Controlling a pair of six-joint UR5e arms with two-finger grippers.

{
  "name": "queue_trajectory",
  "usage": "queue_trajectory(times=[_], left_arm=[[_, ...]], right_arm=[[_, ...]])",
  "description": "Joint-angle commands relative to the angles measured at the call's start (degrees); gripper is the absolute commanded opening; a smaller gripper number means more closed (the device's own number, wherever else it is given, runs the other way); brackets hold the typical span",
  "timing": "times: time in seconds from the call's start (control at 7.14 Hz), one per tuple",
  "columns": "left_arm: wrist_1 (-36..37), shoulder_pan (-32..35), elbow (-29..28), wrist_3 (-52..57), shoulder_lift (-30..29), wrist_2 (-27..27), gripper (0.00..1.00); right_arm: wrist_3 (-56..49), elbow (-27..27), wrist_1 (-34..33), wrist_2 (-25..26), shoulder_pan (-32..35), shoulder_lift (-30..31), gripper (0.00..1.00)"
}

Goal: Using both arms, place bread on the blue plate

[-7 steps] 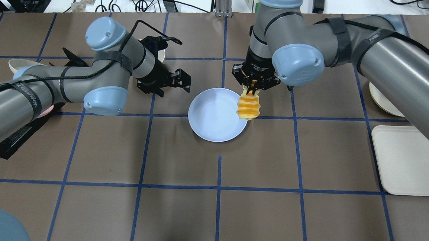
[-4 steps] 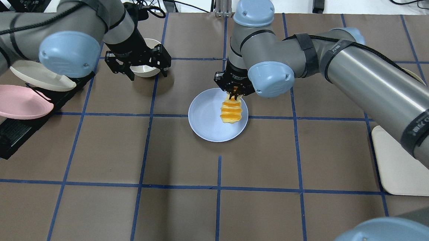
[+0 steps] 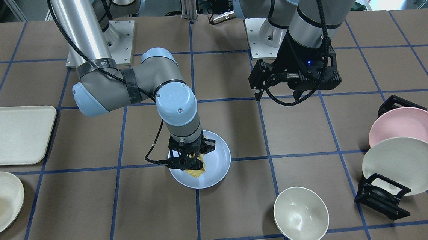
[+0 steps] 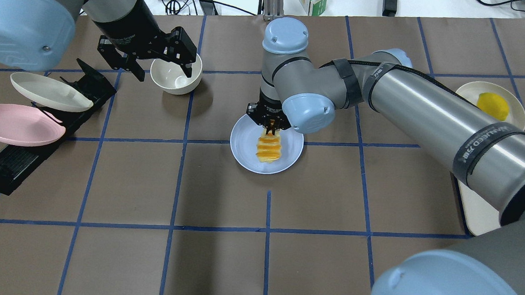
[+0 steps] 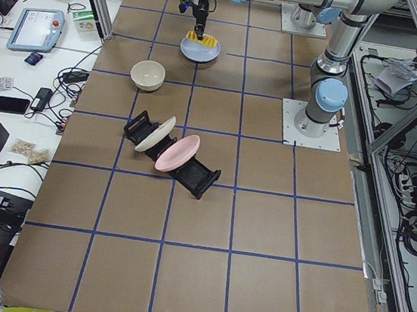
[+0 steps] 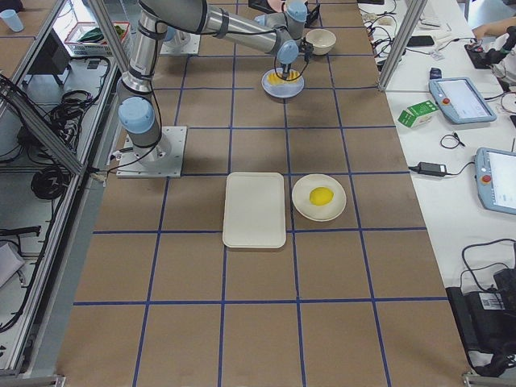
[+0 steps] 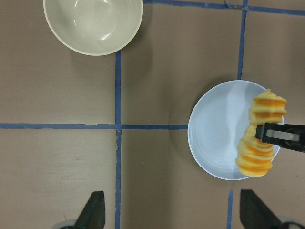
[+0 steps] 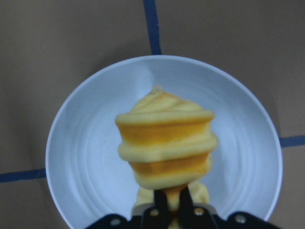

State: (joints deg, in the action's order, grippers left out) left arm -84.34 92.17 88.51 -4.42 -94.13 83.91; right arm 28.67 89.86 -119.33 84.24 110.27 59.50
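My right gripper (image 4: pixel 270 129) is shut on the middle of the bread (image 4: pixel 269 148), a ridged yellow-orange loaf. It hangs the loaf over the blue plate (image 4: pixel 244 146) near the table's middle. The right wrist view shows the bread (image 8: pixel 167 143) over the plate (image 8: pixel 81 152) and its pinched middle in the gripper (image 8: pixel 167 210). I cannot tell whether its low end touches the plate. The front view shows the same gripper (image 3: pixel 190 161), bread (image 3: pixel 198 169) and plate (image 3: pixel 219 168). My left gripper (image 4: pixel 162 70) is open and empty, high over the table near a cream bowl. Its wrist view shows the plate (image 7: pixel 214 133) and bread (image 7: pixel 262 138).
A cream bowl (image 4: pixel 175 76) stands left of the plate. A black rack holds a pink plate (image 4: pixel 18 123) and a cream plate (image 4: pixel 49 91) at the far left. A yellow lemon (image 4: pixel 493 106) lies on a cream plate at right, by a cream tray (image 3: pixel 11 134).
My right gripper has carried the bread left from the plate's right rim to over its middle and lower. My left arm has risen and swung back left, near the bowl.
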Motion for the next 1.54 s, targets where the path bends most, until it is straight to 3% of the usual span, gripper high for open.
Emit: queue_trajectory(times=[0.0,0.14,0.28,0.42,0.7,0.98,1.4], left_arm=[[-2.14,-1.72,0.52,0.46,1.14,-0.58,1.00],[-1.45,-1.55,0.17,0.55,1.32,0.02,1.00],[-1.09,-1.64,0.52,0.99,1.50,0.03,1.00],[1.78,-1.64,0.61,1.26,1.41,0.12,1.00],[2.96,-0.94,0.26,1.43,1.15,10.08,1.00],[2.78,-0.93,0.43,1.43,1.41,9.87,1.00],[2.69,-0.85,0.69,1.52,1.41,9.87,1.00]], right_arm=[[1.21,-0.12,-1.61,0.22,1.69,-2.28,0.11],[0.26,-0.30,-3.70,0.31,1.70,-2.46,0.61],[0.16,-0.48,-3.81,0.40,1.70,-2.37,1.00],[0.16,-0.74,-3.64,0.66,1.61,-2.28,1.00],[-0.01,-0.92,-2.85,1.01,0.39,-1.15,1.00],[-0.10,-0.57,1.52,1.02,-3.80,5.32,1.00],[-15.94,-0.22,14.42,1.89,-14.26,15.61,1.00]])
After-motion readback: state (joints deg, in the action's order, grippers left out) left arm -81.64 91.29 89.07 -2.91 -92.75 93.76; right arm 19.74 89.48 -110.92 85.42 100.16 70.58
